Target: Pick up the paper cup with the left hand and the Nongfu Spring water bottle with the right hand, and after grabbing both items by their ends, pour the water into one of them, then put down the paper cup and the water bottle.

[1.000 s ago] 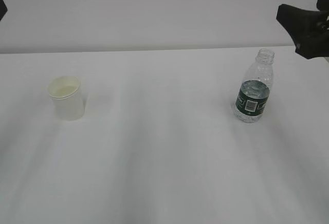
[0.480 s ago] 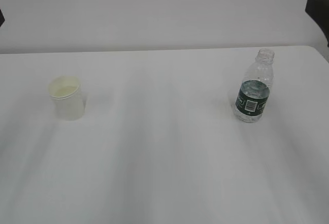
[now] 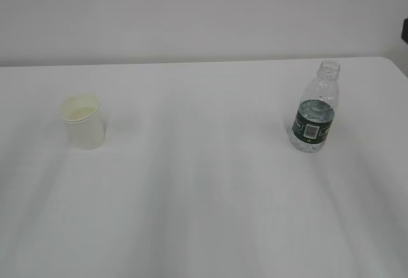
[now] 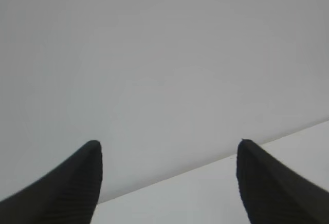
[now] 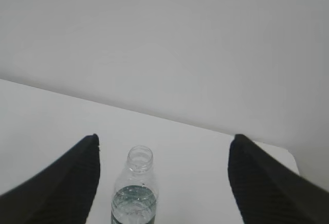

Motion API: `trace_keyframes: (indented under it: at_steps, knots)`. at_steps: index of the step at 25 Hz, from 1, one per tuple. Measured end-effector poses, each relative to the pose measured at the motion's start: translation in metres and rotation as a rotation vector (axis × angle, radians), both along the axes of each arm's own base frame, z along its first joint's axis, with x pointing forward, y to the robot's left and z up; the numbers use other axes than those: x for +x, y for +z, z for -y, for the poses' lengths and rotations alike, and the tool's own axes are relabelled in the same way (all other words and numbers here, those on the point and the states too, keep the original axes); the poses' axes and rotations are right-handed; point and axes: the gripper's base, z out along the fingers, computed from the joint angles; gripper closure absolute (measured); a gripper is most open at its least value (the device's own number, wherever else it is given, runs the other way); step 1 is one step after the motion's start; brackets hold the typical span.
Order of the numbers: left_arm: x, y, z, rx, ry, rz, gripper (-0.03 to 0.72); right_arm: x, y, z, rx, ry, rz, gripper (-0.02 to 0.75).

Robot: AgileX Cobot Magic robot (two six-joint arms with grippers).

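Observation:
The paper cup (image 3: 83, 122) stands upright on the left of the white table (image 3: 204, 201), pale cream inside. Upright on the right is the Nongfu Spring water bottle (image 3: 313, 109), capless, with a dark green label. My left gripper (image 4: 169, 143) is open and empty, facing the wall and the table's far edge; the cup is out of its view. My right gripper (image 5: 165, 137) is open, and the bottle (image 5: 134, 193) sits low between its fingers but farther off, untouched. Water (image 5: 134, 201) shows through the clear plastic. Only a dark sliver of the right arm (image 3: 405, 30) shows in the exterior view.
A plain grey wall (image 3: 204, 10) rises behind the table's far edge. The table's right corner (image 3: 396, 61) lies close beyond the bottle. A wide bare stretch of tabletop separates cup and bottle.
The right arm has pulled back to the right, almost out of the exterior view. The dark sliver of the left arm at the left edge is gone. Cup and bottle have not moved.

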Motion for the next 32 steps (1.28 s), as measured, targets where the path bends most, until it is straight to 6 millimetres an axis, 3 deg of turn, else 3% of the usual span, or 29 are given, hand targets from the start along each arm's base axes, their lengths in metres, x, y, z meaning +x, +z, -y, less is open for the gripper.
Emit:
trace_keyframes:
  at_steps: [12, 24, 32]
  knots:
    - [-0.016, 0.003, -0.006, 0.026, 0.052, -0.051, 0.101, -0.005, -0.005, 0.004, 0.017, -0.041, -0.080, 0.148]
    - [-0.031, 0.014, -0.008, 0.019, 0.059, 0.011, 0.101, -0.045, 0.017, 0.013, 0.030, -0.086, -0.005, 0.148]
    - [-0.047, 0.022, -0.012, -0.021, 0.077, 0.025, 0.101, -0.073, 0.021, 0.021, 0.037, -0.139, -0.025, 0.148]
